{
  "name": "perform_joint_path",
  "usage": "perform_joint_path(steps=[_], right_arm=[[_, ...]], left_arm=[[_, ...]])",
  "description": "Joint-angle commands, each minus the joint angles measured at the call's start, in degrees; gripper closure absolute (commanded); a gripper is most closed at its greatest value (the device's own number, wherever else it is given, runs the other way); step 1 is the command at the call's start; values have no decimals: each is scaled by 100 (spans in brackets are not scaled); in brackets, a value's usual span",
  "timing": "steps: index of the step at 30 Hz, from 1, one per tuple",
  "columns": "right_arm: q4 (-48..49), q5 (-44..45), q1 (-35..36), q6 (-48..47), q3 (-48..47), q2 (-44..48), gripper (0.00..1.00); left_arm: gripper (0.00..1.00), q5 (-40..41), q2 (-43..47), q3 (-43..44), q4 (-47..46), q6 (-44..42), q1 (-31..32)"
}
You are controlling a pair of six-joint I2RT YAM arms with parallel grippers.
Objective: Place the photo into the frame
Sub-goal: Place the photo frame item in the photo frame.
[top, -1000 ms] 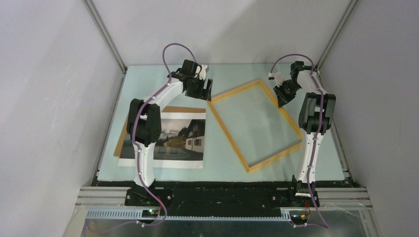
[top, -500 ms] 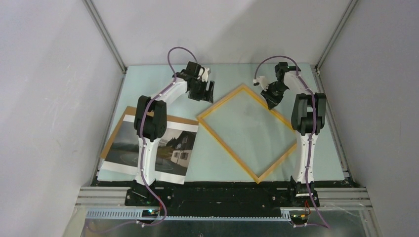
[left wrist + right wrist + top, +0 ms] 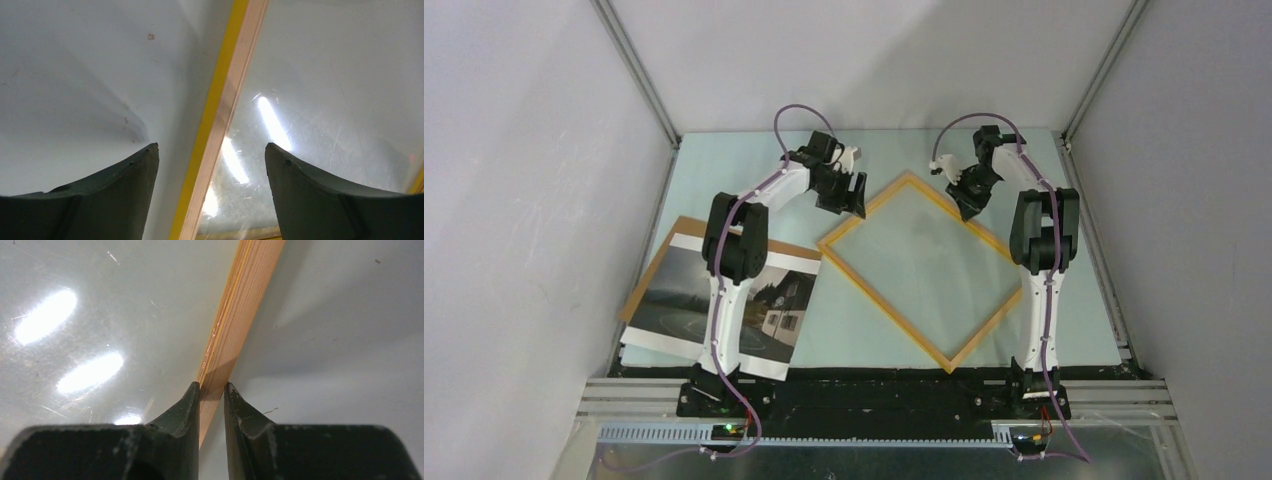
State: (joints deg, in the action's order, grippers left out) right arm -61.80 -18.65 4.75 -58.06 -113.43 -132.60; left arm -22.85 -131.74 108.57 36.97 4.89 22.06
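Observation:
The frame (image 3: pixel 885 305), with thin yellow-orange edges and a clear pane, lies like a diamond on the table's middle right. My right gripper (image 3: pixel 969 208) is shut on its far right edge; the right wrist view shows my fingertips (image 3: pixel 186 407) pinching the wooden edge (image 3: pixel 245 300). My left gripper (image 3: pixel 854 203) is open over the frame's far left edge; in the left wrist view its gripper (image 3: pixel 212 150) straddles the yellow edge (image 3: pixel 220 100) without gripping it. The photo (image 3: pixel 669 300), a dark misty landscape with a white house, lies at the near left, partly hidden by my left arm.
A brown backing board (image 3: pixel 652 268) lies under the photo and shows along its far and left sides. Grey walls and metal rails (image 3: pixel 639 75) close in the pale green table (image 3: pixel 1064 320). The black base rail (image 3: pixel 874 395) runs along the near edge.
The frame has turned counter-clockwise and shifted left, held by my right gripper. My left gripper came down over its far left edge. The photo and board have swung toward the near left.

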Motion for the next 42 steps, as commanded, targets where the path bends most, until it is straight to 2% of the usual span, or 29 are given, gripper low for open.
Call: perform_joint_path(steps=[1,6,10,14,19,26,32,35,37,42], right_arm=[[438,-166,186,-224,-144,-255,100],[466,-139,195,-182,-144,-282,100],[487,-117,189,-149,-128,-308,100],[521,-74,192,-124,-128,-325,100],[536,-43,181,-90,-118,-315,100],[548,-8,175,-67,-97,-300,100],[608,34,175,-30,-23,-275,100],[631,53,168,-17,10,-275,100],[641,50,166,-2,13,-280,100],[665,38,170,41,13,-289,100]], left_arm=[[18,-368,-137,280,-35,-153,60],[20,-552,-265,362,-34,-156,108],[27,-669,-349,389,-33,-96,98],[43,-627,-361,415,-40,-81,97],[56,-403,-320,400,-32,-7,96],[80,-69,-238,343,-24,16,64],[92,-38,-219,366,-28,100,-29],[91,-105,-194,362,-26,140,-44],[85,-216,-193,377,-29,195,-45],[59,-472,-217,447,-38,364,-48]])
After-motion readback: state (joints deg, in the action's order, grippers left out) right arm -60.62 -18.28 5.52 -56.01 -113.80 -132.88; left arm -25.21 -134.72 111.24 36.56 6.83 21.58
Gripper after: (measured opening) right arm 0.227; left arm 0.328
